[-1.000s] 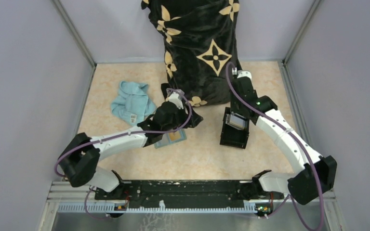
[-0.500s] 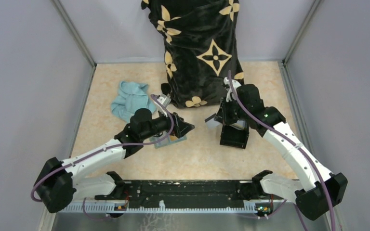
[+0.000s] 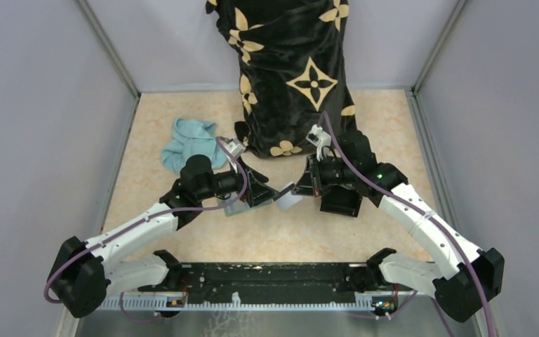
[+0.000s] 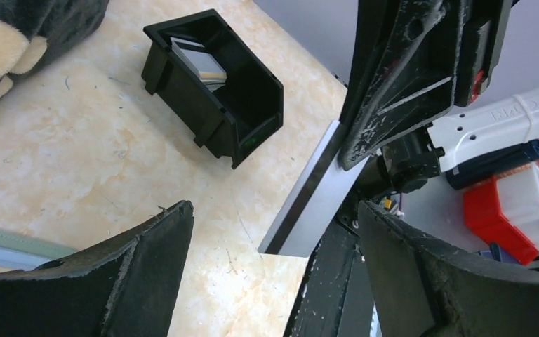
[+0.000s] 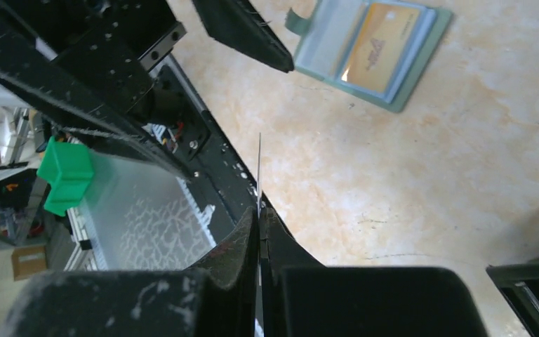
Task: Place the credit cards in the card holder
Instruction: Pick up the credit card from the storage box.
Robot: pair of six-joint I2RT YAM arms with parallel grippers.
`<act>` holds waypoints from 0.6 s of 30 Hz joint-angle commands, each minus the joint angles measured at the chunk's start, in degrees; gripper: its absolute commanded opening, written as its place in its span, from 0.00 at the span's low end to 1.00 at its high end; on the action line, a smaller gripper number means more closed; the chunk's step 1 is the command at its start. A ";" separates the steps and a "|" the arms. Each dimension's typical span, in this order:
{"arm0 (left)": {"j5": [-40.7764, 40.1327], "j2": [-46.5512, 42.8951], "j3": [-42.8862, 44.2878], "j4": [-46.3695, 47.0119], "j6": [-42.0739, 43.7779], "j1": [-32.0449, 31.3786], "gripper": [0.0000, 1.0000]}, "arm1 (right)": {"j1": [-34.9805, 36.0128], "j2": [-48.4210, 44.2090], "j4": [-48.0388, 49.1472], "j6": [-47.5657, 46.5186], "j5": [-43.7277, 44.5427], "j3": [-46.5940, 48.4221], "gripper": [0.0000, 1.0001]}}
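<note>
Tabletop [image 3: 288, 235] of pale marbled stone carried everything; a black plush bag [image 3: 291, 70] with tan flowers stood at the far side, and a light blue cloth [image 3: 189, 144] lay crumpled to its left; both were well apart from the work. The two arms met over the middle. The left gripper [image 4: 274, 210] was spread wide, its jaws facing the right gripper [image 5: 258, 210], which was pressed together on one end of a silvery card [image 4: 309, 196] and held it above the table between them. The black box [image 4: 217, 105] sat behind the right arm with spare cards [image 4: 200, 60] in it. The card holder [image 5: 421, 62] lay open and flat beneath the left arm; a tan-orange card [image 5: 379, 49] was already tucked in one pocket.

The step looked like a handover of the silvery card, or a regrip. To do it well, the left jaws should straddle the card's free end squarely, pads flat on its two faces, and close fully before the right jaws let go; a thin slick card gripped by a corner would likely pivot or drop. Enough card should stay free beyond the pads to lead into a pocket. The holder looked soft and light, so it would probably slide under a push; a shallow entry along the pocket mouth would suit best.
</note>
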 commanded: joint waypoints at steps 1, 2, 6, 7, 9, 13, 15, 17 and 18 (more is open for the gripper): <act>7.54 -0.06 -1.47 1.34 -0.98 2.46 0.93 | 0.75 -1.81 5.81 2.16 -6.88 -1.03 0.00; 8.73 0.14 -1.61 1.73 -1.25 2.96 0.93 | 0.81 -1.71 6.56 2.58 -7.99 -1.38 0.00; 13.55 1.92 -1.47 2.93 -1.93 4.00 0.91 | 0.84 -0.42 9.14 3.66 -11.29 -2.28 0.00; 14.87 2.41 -1.45 3.53 -2.20 4.09 0.91 | 0.91 0.13 9.64 3.69 -12.10 -2.47 0.00; 17.22 3.46 -1.26 4.57 -2.92 4.27 0.89 | 0.93 1.23 10.58 3.70 -13.31 -2.72 0.00; 22.14 6.54 0.03 4.67 -3.36 4.53 0.85 | 0.92 2.95 11.83 4.04 -14.26 -2.44 0.00; 24.41 7.79 0.53 4.92 -3.77 4.67 0.82 | 0.93 3.93 11.92 3.90 -14.20 -2.16 0.00; 26.27 8.65 0.72 6.07 -4.47 4.80 0.77 | 0.93 5.17 12.01 3.78 -14.44 -2.01 0.00; 27.11 8.98 0.79 6.66 -4.84 4.81 0.73 | 0.92 5.53 12.16 3.83 -14.46 -2.02 0.00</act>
